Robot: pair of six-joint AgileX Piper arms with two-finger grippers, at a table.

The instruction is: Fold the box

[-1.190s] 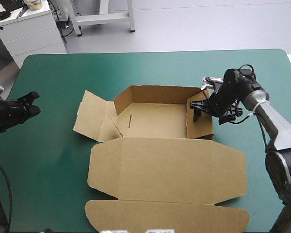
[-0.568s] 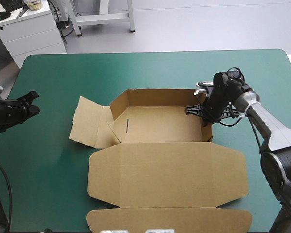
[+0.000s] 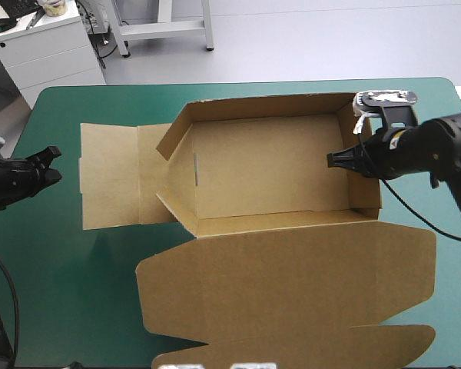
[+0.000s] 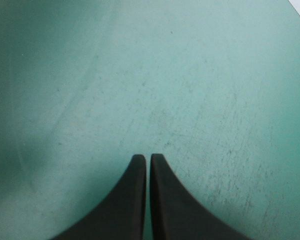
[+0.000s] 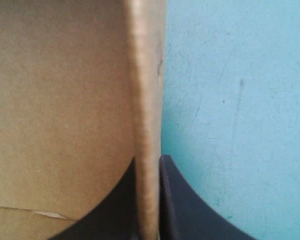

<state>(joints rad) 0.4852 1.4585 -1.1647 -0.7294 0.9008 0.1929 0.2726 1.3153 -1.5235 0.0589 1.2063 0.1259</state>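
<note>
The brown box (image 3: 269, 165) is an open tray with back, left and right walls raised and its lid (image 3: 284, 288) spread flat toward the table's front edge. It looks raised off the teal-green cover. My right gripper (image 3: 334, 160) is shut on the box's right wall, one black finger inside the tray and one outside. In the right wrist view the wall's edge (image 5: 147, 100) runs straight up between the fingers of that gripper (image 5: 150, 200). My left gripper (image 3: 52, 163) hangs shut near the table's left edge, close to the box's left flap. Only cover (image 4: 190, 75) shows in this gripper's wrist view.
The box's left flap (image 3: 111, 184) lies flat and spread toward the left gripper. A white cabinet (image 3: 42, 42) stands beyond the table's far left corner. Bare teal-green cover (image 3: 100, 108) shows along the far edge and the left side.
The right gripper was open by the right wall earlier and has shut on it. The box has since come up toward the camera and spread wider. The left arm has not moved.
</note>
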